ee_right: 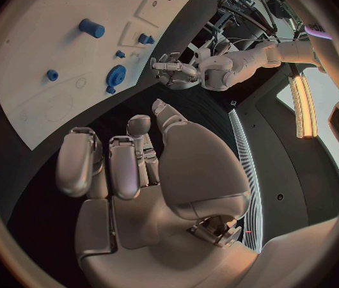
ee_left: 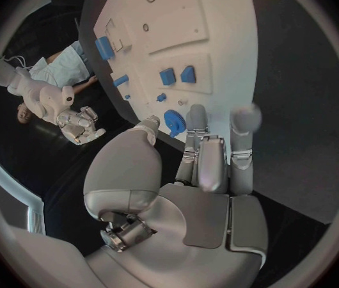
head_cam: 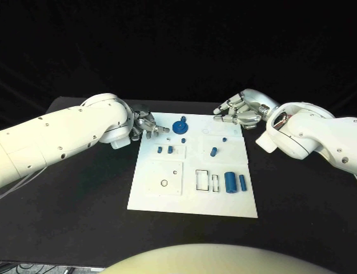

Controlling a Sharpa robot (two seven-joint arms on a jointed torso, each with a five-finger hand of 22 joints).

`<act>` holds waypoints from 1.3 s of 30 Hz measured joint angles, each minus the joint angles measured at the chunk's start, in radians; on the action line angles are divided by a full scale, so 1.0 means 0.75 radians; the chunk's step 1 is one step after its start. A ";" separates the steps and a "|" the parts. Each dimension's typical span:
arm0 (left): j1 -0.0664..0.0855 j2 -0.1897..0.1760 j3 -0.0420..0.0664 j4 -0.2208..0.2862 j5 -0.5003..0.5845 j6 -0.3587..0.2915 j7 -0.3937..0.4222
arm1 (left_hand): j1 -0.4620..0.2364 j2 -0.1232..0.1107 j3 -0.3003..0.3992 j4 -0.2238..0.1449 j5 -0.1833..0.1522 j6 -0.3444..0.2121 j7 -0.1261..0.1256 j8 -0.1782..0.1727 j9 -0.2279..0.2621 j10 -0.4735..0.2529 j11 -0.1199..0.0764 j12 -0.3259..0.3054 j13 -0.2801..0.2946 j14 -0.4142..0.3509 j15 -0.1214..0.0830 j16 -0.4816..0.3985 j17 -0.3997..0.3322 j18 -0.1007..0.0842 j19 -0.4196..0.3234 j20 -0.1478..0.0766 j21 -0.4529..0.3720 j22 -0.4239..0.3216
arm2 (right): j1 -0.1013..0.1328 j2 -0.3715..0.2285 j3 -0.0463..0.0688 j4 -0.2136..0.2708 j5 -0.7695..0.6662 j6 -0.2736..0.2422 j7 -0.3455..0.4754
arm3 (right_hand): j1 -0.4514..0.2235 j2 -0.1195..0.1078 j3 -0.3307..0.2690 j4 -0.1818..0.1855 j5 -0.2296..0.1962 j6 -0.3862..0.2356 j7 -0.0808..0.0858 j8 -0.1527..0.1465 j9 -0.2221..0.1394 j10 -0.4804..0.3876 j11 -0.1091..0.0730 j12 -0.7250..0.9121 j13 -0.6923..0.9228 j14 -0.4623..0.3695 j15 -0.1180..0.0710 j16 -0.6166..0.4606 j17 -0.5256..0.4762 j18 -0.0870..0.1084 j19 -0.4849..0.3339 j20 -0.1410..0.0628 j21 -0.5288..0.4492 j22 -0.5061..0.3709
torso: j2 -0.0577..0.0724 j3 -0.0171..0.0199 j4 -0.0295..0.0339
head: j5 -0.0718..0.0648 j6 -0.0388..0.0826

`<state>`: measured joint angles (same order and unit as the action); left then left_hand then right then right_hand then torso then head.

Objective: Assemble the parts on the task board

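Observation:
The white task board (head_cam: 149, 197) lies in the middle of the table. A blue gear (head_cam: 181, 125) stands near its far edge, with small blue pieces (head_cam: 170, 149) and another (head_cam: 213, 152) nearer the middle. Two blue cylinders (head_cam: 231, 182) lie by a rectangular slot (head_cam: 201, 180) at the near right. My left hand (head_cam: 145, 127) hovers at the board's far left edge, fingers apart and holding nothing; the gear (ee_left: 173, 120) sits just beyond its fingertips (ee_left: 245, 116). My right hand (head_cam: 240, 111) hangs off the far right corner, fingers loosely bent and holding nothing.
A round hole with a dark rim is in the board's near left panel. Black table (head_cam: 79, 194) surrounds the board on all sides. The right wrist view shows the left hand (ee_right: 173, 70) across the board, with the gear (ee_right: 117, 77) between.

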<state>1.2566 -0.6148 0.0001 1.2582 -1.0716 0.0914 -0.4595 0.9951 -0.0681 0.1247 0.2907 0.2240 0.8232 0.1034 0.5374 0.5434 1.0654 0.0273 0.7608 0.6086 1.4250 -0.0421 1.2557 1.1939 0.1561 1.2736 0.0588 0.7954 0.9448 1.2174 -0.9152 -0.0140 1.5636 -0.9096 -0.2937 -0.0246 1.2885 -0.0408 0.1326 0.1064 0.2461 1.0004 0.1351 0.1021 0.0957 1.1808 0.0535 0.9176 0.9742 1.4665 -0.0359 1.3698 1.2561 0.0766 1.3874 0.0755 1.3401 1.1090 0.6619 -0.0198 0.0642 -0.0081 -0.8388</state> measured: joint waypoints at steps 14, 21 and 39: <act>-0.018 0.126 -0.054 -0.090 -0.043 -0.169 0.384 | 0.626 -0.045 0.189 -0.275 -0.111 -0.061 0.082 -0.227 -0.290 -0.244 0.101 -0.399 -0.387 -0.376 0.092 -0.714 -0.668 0.011 -0.164 0.079 -0.487 -0.364 | 0.000 0.008 0.000 -0.005 0.001 0.000 0.001 | 0.000 0.000 0.000 0.000 0.005 0.000 0.000 0.000 0.000 0.000 0.000 0.000 -0.001 0.000 0.000 -0.005 0.000 0.000 -0.005 0.005 -0.006 -0.002 | 0.002 -0.0017 -0.0013 | -0.016 0.019; -0.048 0.175 -0.061 -0.125 -0.247 -0.256 0.518 | 0.613 -0.074 0.210 -0.297 -0.165 0.043 0.071 -0.343 -0.418 -0.205 0.100 -0.494 -0.532 -0.335 0.086 -0.723 -0.716 0.011 -0.118 0.077 -0.503 -0.382 | 0.000 0.013 0.000 -0.007 0.001 0.000 0.001 | 0.000 0.000 0.000 0.000 0.005 0.000 0.000 0.000 0.000 0.000 0.000 0.000 -0.002 0.000 0.000 -0.005 0.000 0.000 -0.005 0.005 -0.006 -0.002 | 0.006 -0.0040 -0.0060 | -0.021 0.030; -0.075 0.255 -0.066 -0.192 -0.534 -0.259 0.540 | 0.567 -0.081 0.255 -0.319 -0.165 0.230 0.048 -0.464 -0.552 -0.027 0.071 -0.598 -0.713 0.048 0.051 0.069 -0.042 -0.022 0.215 0.043 0.087 0.078 | -0.001 0.019 0.000 -0.006 0.002 0.000 0.002 | 0.000 0.000 0.000 0.000 0.005 0.000 0.000 0.000 0.000 0.000 0.000 0.000 -0.002 0.000 0.000 -0.005 0.000 0.000 -0.005 0.005 -0.006 -0.002 | 0.007 -0.0040 -0.0072 | -0.027 0.030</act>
<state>1.2008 -0.4238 -0.0491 1.1143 -1.4717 -0.1032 -0.0544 1.4205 -0.1291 0.3161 0.0513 0.1003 0.9960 0.1395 0.1897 0.1292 1.0451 0.0804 0.3122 0.0741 1.4609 -0.0038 1.3076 1.1623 0.1393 1.4349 0.0913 0.8605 1.0029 1.2167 -0.9010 -0.0143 1.5587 -0.9083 -0.2937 -0.0228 1.2885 -0.0408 0.1327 0.1064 0.2500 1.0005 0.1351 0.1021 0.0957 1.1807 0.0535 0.9176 0.9724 1.4665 -0.0359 1.3660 1.2562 0.0766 1.3838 0.0791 1.3355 1.1072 0.6673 -0.0228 0.0589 -0.0287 -0.8160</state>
